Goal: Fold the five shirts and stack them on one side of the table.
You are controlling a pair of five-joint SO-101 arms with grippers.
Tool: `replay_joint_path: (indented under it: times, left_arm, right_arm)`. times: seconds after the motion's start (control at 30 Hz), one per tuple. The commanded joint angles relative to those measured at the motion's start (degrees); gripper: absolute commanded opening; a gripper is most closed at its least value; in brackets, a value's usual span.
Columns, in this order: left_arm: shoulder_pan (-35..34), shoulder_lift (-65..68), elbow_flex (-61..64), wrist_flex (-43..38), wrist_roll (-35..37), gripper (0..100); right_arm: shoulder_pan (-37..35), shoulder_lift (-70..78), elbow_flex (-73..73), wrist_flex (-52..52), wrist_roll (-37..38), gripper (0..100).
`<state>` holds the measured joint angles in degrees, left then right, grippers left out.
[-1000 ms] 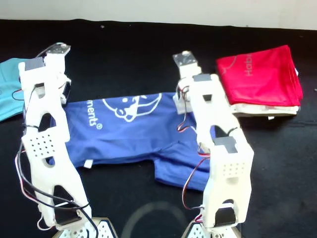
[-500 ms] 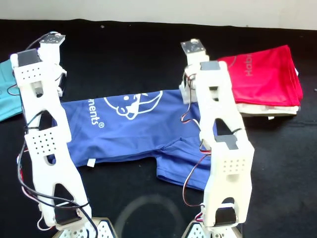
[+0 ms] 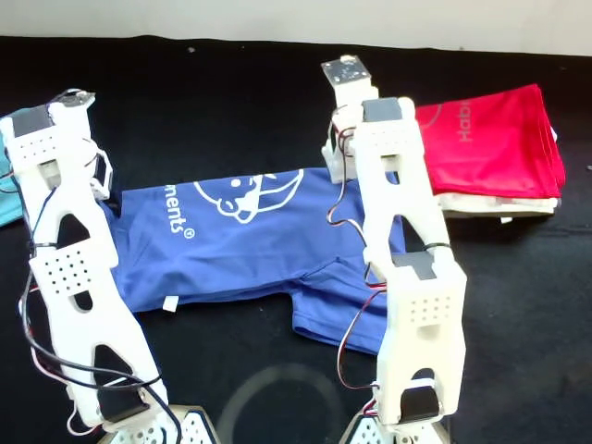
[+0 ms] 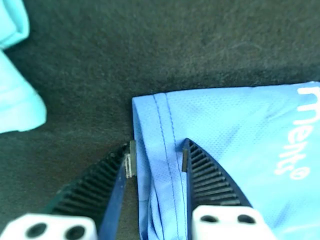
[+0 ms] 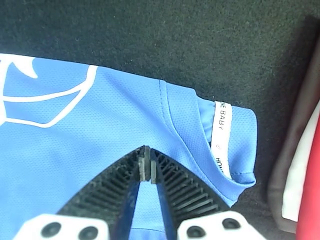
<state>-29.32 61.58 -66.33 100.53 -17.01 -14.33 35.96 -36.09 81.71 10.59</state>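
blue shirt (image 3: 231,240): lying flat mid-desk (image 3: 231,92), print up, 1 sleeve trailing toward the arm bases; already folded in half lengthwise.
other shirts: red shirt (image 3: 490,139) folded on top of a white shirt (image 3: 499,205), just beside the blue shirt's collar end. teal shirt (image 4: 15,105) lies off the blue shirt's hem end, apart from it.
left claw (image 4: 157,156): jaws apart, straddling the blue shirt's hem corner, stitched edge between them, nothing clamped yet.
right claw (image 5: 148,170): jaws together, tips over the blue shirt near the collar and its neck label; can't tell if any fabric is caught.
handling: thin, light, limp knit; it will sag and drag on the dark cloth, not hold shape. best grips look like the doubled hem corner and the collar-side corner, both lifted together so the fold stays square. a shallow pinch may slip.
change over 1 s: left arm has swung outward from the blue shirt's hem toward the teal shirt; right arm has risen, its claw tips still over the blue shirt. the shirt itself has barely shifted.
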Motion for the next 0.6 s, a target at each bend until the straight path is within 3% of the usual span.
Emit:
replay_joint_path:
  times: [0.0,0.17,0.3,0.57]
  left_arm:
    - [-0.2,-0.4,0.3,0.5,0.4,15]
    - [2.0,-0.4,0.3,0.4,0.4,13]
    - [3.7,-0.3,0.3,0.4,0.4,0]
    - [3.8,-0.3,0.3,0.4,0.4,1]
  right_arm:
    - [-0.7,-0.4,-2.5,0.4,-0.3,0.6]
    - [-0.7,-0.3,-2.4,0.4,-0.2,0.6]
    - [-0.7,-0.3,-2.4,0.5,-0.3,0.6]
    - [-0.5,-0.4,-2.6,0.9,-0.2,0.6]
